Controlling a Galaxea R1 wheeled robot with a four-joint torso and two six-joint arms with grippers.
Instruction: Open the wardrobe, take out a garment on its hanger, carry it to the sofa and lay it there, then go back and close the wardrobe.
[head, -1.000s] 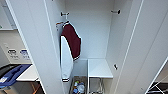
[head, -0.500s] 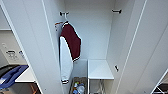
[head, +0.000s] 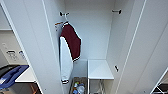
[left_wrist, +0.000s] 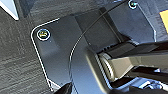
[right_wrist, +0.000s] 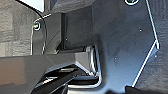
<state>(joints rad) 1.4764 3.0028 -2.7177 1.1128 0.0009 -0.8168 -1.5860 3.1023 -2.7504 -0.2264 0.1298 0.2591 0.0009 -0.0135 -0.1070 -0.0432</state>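
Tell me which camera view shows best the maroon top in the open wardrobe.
The head view. There the maroon top hangs on a hanger from the rail at the upper left of the wardrobe, its white sleeve at its side. The two wrist views give nothing of it: they show robot parts over dark floor.

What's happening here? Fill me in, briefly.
The robot faces the wardrobe, whose doors stand open. Inside, a maroon top with white trim hangs from a peg on the left wall, with its white sleeve hanging at its side. Lower down are a white shelf and a bin of small items. Nothing is being handled.
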